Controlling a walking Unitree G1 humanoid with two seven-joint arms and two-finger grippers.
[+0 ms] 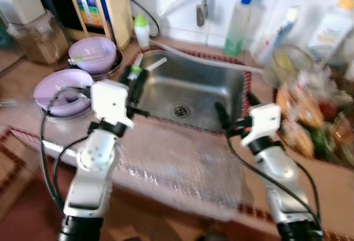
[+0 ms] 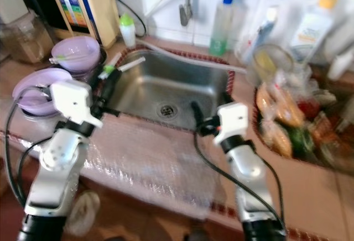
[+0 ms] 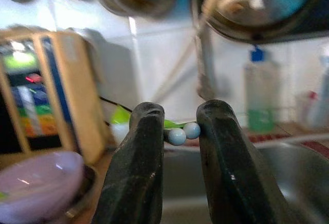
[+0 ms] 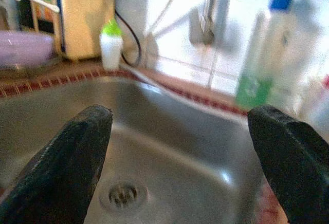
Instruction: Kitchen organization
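The left tool [image 1: 134, 75] sits left of centre in the left eye view, at the left rim of the steel sink [image 1: 210, 105], its fingers [image 3: 136, 183] closed narrow on a slim green and white utensil [image 3: 181, 131]. The wrist view shows two pale rounded ends pinched between the black tips; the head views show a white stem [image 1: 155, 63] sticking out past the tool toward the upper middle of the frame. I cannot tell exactly what the utensil is, as the pictures are blurred.

The right tool [image 1: 221, 113] hangs over the near right edge of the sink, lower right of centre, jaws spread wide and empty, with the drain [image 4: 122, 195] below it.

Two lilac bowls [image 1: 62, 90] stand at the upper left on the desk [image 1: 182, 169], the farther one [image 1: 92, 53] already carrying a similar green and white stick across its rim. My judgement is that the held utensil belongs with that one or somewhere beside the sink.

To do this well, keep the pinch firm, since the hold is only at the very tip and the stem could swing or slip. Move slowly, clear the sink rim, and lower before opening. Keep the right arm still, away from the bottles [image 1: 239, 22] along the top of the frame
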